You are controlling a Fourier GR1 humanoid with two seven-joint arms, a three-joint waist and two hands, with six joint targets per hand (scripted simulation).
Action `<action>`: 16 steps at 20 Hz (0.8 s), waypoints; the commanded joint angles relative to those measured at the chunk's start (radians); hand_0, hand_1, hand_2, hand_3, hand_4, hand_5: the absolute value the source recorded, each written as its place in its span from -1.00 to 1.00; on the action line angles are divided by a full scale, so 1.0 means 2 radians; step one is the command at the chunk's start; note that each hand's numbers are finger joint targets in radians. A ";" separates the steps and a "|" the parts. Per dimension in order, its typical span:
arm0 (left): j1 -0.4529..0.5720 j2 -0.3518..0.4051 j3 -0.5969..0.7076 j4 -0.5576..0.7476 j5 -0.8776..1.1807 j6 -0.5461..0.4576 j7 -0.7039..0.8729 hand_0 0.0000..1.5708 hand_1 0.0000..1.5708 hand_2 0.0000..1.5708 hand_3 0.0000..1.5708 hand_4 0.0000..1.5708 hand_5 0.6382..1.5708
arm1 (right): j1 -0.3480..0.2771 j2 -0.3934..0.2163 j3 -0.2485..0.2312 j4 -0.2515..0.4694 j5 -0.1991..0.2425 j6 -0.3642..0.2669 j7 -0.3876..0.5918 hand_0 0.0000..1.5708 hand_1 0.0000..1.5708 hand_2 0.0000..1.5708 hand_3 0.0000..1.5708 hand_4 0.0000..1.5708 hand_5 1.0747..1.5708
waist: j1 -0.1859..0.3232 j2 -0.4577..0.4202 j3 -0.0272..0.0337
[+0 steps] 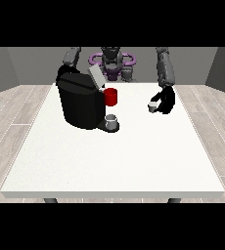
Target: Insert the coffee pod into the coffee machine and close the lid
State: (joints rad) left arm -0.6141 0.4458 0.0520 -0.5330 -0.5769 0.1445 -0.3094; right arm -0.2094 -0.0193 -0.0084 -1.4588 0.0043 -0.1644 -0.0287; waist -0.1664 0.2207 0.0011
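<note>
**A:** What do you have in front of you, biggest thing first?

**B:** I see the white worktop (114, 161) filling most of the view, with a wood-plank floor (16, 112) around it. The robot (112, 61) stands at the far edge, small, with both arms reaching over towards me.

**A:** And the coffee machine?

**B:** The coffee machine (80, 102) is a black block on the far left part of the worktop. Its lid (96, 76) is grey and tilted up, open. A red part (111, 96) sticks out on its right side, just below the lid. A small grey cup (111, 119) sits on the machine's base at the near right, under that red part.

**A:** Hands?

**B:** The hand at the view's right (163, 100) hangs over the far right part of the worktop, well apart from the machine. Its fingers are curled round a small pale thing, which I take for the coffee pod (152, 105); it shows to the left of the hand in the view, above the worktop.

**A:** The other hand?

**B:** I can only follow that arm (71, 57) down behind the machine at the far left. The hand itself is hidden by the machine, so I cannot tell how its fingers lie.
</note>
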 commanded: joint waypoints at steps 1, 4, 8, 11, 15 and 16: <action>-0.011 0.001 0.003 0.019 -0.012 0.015 -0.018 0.49 0.49 0.64 0.51 -0.47 1.00 | -0.002 0.000 0.000 -0.011 -0.007 0.005 0.010 -1.00 -1.00 -1.00 -1.00 -0.32 1.00 | -0.005 0.004 -0.0008; -0.012 -0.005 -0.001 0.006 -0.012 -0.005 -0.029 0.68 0.68 0.82 0.79 -0.30 1.00 | 0.008 0.007 -0.002 0.016 0.003 -0.009 -0.011 -1.00 -1.00 -1.00 -1.00 -0.45 1.00 | 0.008 -0.015 -0.0007; -0.040 0.012 0.010 -0.012 0.008 -0.043 -0.065 0.85 0.85 0.85 0.77 -0.21 1.00 | 0.005 -0.010 -0.016 0.025 -0.014 0.015 -0.015 -1.00 -1.00 -1.00 -1.00 -0.45 1.00 | 0.001 -0.016 -0.0007; -0.071 -0.006 -0.011 -0.031 -0.006 -0.071 -0.025 0.71 0.71 0.78 0.73 -0.25 1.00 | 0.000 0.009 -0.007 0.058 -0.010 -0.009 -0.009 -1.00 -1.00 -1.00 -1.00 -0.44 1.00 | 0.011 -0.041 -0.0004; -0.109 -0.008 -0.012 -0.054 -0.004 -0.103 -0.002 0.60 0.60 0.68 0.65 -0.33 1.00 | -0.015 0.009 -0.022 0.099 -0.006 -0.009 -0.041 -1.00 -1.00 -1.00 -1.00 -0.37 1.00 | 0.022 -0.040 -0.0003; -0.100 0.010 -0.005 -0.047 -0.005 -0.106 -0.018 0.60 0.60 0.69 0.64 -0.31 1.00 | 0.005 0.005 -0.011 0.082 -0.010 0.012 -0.035 -1.00 -1.00 -1.00 -1.00 -0.38 1.00 | 0.008 -0.042 -0.0005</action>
State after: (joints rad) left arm -0.7763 0.4463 0.0382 -0.6076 -0.5851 -0.0224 -0.3440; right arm -0.2182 -0.0149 -0.0464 -1.3179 -0.0209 -0.1590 -0.0757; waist -0.1419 0.1454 0.0003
